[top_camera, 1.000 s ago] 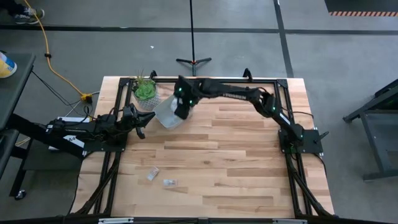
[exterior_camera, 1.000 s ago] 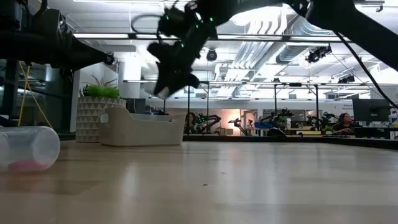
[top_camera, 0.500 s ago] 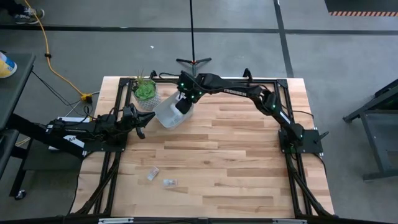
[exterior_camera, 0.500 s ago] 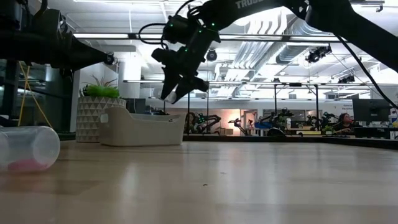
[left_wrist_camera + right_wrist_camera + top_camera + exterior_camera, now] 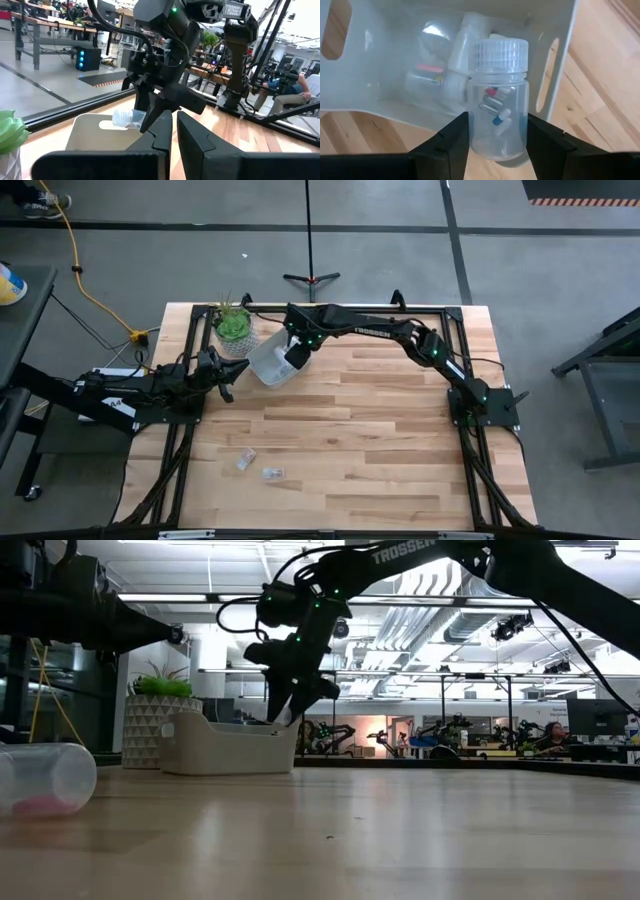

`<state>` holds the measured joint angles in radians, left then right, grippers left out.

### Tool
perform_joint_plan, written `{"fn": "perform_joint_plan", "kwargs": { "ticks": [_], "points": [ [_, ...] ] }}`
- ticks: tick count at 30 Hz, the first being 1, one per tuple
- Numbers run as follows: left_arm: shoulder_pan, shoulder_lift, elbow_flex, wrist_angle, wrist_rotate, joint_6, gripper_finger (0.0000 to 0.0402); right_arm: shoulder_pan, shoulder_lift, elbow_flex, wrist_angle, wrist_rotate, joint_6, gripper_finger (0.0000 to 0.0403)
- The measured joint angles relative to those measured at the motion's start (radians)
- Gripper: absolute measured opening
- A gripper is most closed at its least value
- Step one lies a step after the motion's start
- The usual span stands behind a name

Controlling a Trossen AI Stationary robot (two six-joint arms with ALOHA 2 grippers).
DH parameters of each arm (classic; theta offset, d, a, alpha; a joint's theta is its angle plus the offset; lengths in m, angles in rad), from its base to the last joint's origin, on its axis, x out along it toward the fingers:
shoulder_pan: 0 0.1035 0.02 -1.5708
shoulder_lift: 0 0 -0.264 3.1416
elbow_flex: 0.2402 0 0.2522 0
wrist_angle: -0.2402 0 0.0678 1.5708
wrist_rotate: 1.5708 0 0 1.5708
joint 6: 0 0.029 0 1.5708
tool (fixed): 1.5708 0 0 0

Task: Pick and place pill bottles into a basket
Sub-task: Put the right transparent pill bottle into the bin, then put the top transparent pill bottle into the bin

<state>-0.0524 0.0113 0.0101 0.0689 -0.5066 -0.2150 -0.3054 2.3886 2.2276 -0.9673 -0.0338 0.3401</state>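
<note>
My right gripper (image 5: 297, 352) hangs over the near right end of the pale basket (image 5: 262, 362) and is shut on a clear pill bottle (image 5: 497, 125) with a white cap and coloured capsules inside. The left wrist view shows this bottle (image 5: 126, 119) just above the basket (image 5: 92, 132). Several more bottles (image 5: 442, 75) lie inside the basket. Two bottles (image 5: 245, 460) (image 5: 272, 474) lie on their sides on the table near its front. One of them shows large in the low view (image 5: 45, 778). My left gripper (image 5: 226, 380) waits slightly open at the table's left edge. My right gripper pinches the bottle's clear body (image 5: 476, 132) between its two fingers (image 5: 449, 145), below the cap. The fingers come from above, slanting down toward the basket. The bottle lies roughly level across the fingers, lifted clear over the basket's wall.
A green plant in a pale patterned pot (image 5: 233, 326) stands right behind the basket at the far left. The black frame rail (image 5: 330, 307) runs along the table's far edge. Bare wood (image 5: 380, 440) stretches across the middle and right.
My right gripper has gone down toward the basket with the bottle still in its fingers, and a little to the right. It now hangs just above the basket's rim.
</note>
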Motion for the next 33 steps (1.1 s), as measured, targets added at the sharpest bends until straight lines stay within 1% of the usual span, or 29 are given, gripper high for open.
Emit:
{"fn": "perform_joint_plan", "kwargs": {
  "ticks": [7, 13, 16, 20, 22, 25, 26, 28, 30, 31, 33],
  "points": [
    [0.0, 0.0, 0.0, 0.0, -0.002, 0.0, 0.0065, 0.0, 0.0, 0.0, -0.005, -0.002, 0.0, 0.0174],
    [0.0, 0.0, 0.0, 0.0, -0.002, 0.0, 0.0065, -0.004, 0.0, 0.0, -0.023, -0.021, -0.001, 0.0204],
    [0.0, 0.0, 0.0, 0.0, -0.002, 0.0, 0.0065, -0.016, -0.003, 0.012, -0.015, -0.083, -0.035, 0.0217],
    [0.0, 0.0, 0.0, 0.0, -0.002, 0.0, 0.0065, -0.026, -0.022, 0.114, 0.023, -0.193, -0.149, 0.0217],
    [0.0, 0.0, 0.0, 0.0, -0.003, 0.0, 0.0065, -0.014, -0.085, 0.119, 0.048, -0.19, -0.255, 0.0209],
    [0.0, 0.0, 0.0, 0.0, -0.004, 0.0, 0.0065, 0.029, -0.227, 0.053, 0.118, -0.069, -0.397, 0.0187],
    [0.0, 0.0, 0.0, 0.0, -0.004, 0.0, 0.0065, 0.037, -0.27, 0.028, 0.15, -0.06, -0.432, 0.0178],
    [0.0, 0.0, 0.0, 0.0, -0.004, 0.0, 0.0065, 0.043, -0.359, -0.035, 0.203, -0.122, -0.457, 0.0157],
    [0.0, 0.0, 0.0, 0.0, -0.004, 0.0, 0.0065, 0.037, -0.454, -0.122, 0.279, -0.223, -0.439, 0.0135],
    [0.0, 0.0, 0.0, 0.0, -0.004, 0.0, 0.0065, 0.034, -0.505, -0.178, 0.309, -0.261, -0.424, 0.0125],
    [0.0, 0.0, 0.0, 0.0, -0.004, 0.0, 0.0065, 0.035, -0.626, -0.322, 0.374, -0.292, -0.396, 0.0105]
  ]
}}
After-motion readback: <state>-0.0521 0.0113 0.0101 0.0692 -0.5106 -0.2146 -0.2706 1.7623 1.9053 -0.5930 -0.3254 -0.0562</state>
